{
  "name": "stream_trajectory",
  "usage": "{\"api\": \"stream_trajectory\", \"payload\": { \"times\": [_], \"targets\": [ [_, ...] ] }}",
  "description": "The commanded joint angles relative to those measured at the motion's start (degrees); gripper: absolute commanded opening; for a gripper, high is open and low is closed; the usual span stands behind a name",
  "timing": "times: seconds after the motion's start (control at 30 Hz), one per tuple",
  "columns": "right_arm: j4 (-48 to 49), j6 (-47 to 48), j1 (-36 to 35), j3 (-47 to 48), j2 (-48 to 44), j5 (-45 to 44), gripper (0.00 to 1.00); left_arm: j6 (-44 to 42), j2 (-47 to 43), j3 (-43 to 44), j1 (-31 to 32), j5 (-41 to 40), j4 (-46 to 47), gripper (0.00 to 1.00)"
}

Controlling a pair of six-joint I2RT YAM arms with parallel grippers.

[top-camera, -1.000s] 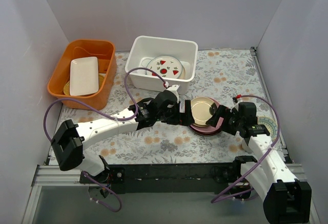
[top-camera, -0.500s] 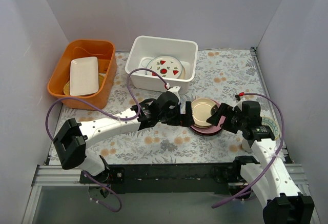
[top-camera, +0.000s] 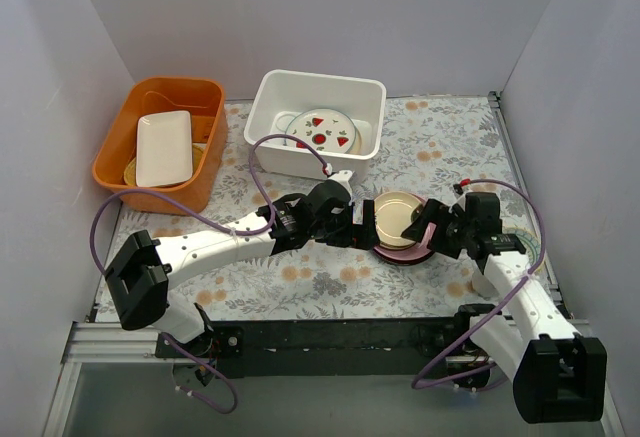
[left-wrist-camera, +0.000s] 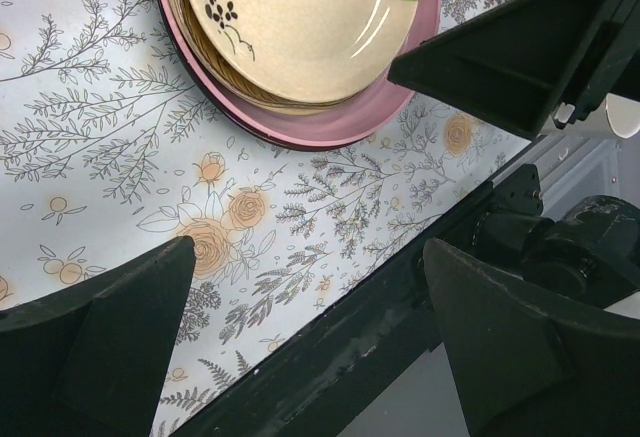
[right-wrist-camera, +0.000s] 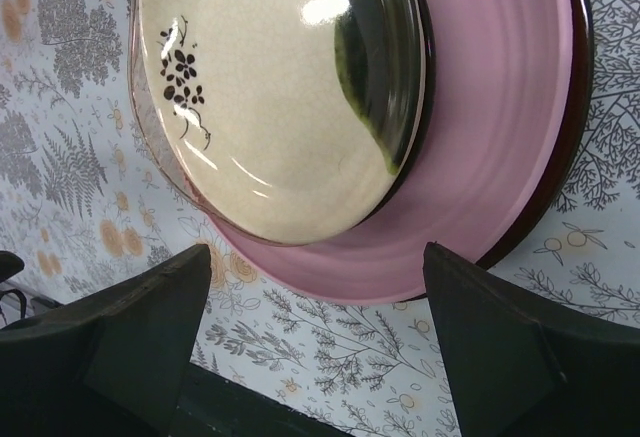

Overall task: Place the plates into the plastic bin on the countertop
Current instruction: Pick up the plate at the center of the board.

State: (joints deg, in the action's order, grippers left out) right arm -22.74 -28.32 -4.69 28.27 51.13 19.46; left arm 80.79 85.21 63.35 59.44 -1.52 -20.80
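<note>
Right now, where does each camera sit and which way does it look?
Top external: high behind the arms, looking down on countertop, plastic bin, orange tub; both arms show, left gripper and right gripper open beside the plate stack.
Left wrist: on the left arm, looking down at the stack's edge; left fingers show.
Right wrist: on the right arm, looking down on the stack; right fingers show.
Both wrist views share the cream plate above the pink plate.

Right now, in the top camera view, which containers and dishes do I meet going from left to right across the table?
orange tub → white bin → stack of plates
</note>
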Motion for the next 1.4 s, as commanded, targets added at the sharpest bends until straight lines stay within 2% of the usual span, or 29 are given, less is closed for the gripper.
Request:
{"api": "stream_trajectory", "payload": {
  "times": [0.0,0.13,0.27,0.53,0.67,0.93,1.07,1.33,1.37],
  "targets": [
    [7.87,-0.25,0.73,-1.02,2.56,1.80,0.93,-0.81,-1.80,0.28,0.33,-1.47,-0.30,0.98],
    [12.18,-1.91,1.35,-3.56,3.62,3.65,0.90,-0.73,-1.28,0.37,0.33,-1.47,-0.21,0.98],
    [15.09,-4.11,1.70,-5.68,5.02,5.06,0.81,-0.72,-0.49,0.89,0.33,-1.73,-0.21,0.98],
    [21.68,-9.03,2.32,-12.09,3.89,3.74,0.71,-0.37,0.48,1.33,0.33,-2.52,0.23,0.98],
    [24.93,-11.75,2.75,-14.47,4.15,3.48,0.62,-0.37,0.92,1.42,0.33,-2.61,0.23,0.98],
    [32.48,-16.76,3.02,-19.47,6.08,3.12,0.59,0.33,1.36,0.90,0.33,-2.52,0.58,0.98],
    [34.78,-18.35,3.02,-20.45,7.22,3.91,0.28,1.21,1.63,0.28,0.33,-2.00,1.37,0.98],
    [36.45,-18.53,3.02,-20.01,8.63,6.02,0.19,1.38,0.66,-0.25,0.33,-2.70,0.85,0.98],
    [36.45,-18.53,2.93,-19.84,8.54,6.37,0.15,1.56,0.40,-0.33,0.33,-2.96,0.76,0.98]
  ]
}}
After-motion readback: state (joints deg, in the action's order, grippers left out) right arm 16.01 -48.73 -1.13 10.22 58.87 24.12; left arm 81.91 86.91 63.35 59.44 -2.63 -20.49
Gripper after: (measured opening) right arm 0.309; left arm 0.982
